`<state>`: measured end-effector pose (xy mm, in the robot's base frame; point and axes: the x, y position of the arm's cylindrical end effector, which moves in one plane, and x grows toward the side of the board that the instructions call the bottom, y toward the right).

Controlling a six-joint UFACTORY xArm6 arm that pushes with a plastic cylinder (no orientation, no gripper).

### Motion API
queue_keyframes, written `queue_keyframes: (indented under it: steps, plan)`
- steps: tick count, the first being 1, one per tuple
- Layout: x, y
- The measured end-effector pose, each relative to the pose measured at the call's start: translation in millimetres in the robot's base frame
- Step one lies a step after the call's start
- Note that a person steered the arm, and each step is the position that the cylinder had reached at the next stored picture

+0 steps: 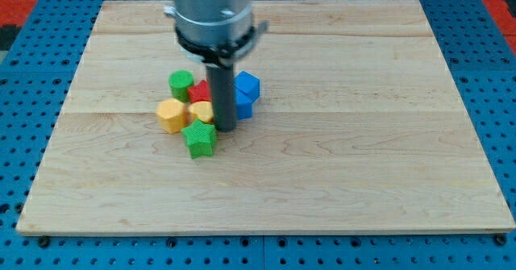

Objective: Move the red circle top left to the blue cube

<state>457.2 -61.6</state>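
Note:
The blocks sit in one cluster left of the board's middle. A red block [199,92], mostly hidden so its shape is unclear, lies between a green cylinder [181,83] and my rod. Two blue blocks touch on the rod's right: a hexagonal one [247,85] and one [243,105] partly hidden below it. My tip [225,128] rests on the board just right of a green star [200,138], below a small yellow block [201,111]. A yellow hexagon [171,114] is at the cluster's left.
The wooden board [363,141] lies on a blue pegboard table [24,141]. The arm's grey housing [212,8] hangs over the board's top edge above the cluster.

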Motion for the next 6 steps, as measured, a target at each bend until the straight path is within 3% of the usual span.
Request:
queue_keyframes:
  steps: [2, 4, 6]
  plan:
    - [-79, -24]
    - [-90, -16]
    - [-161, 17]
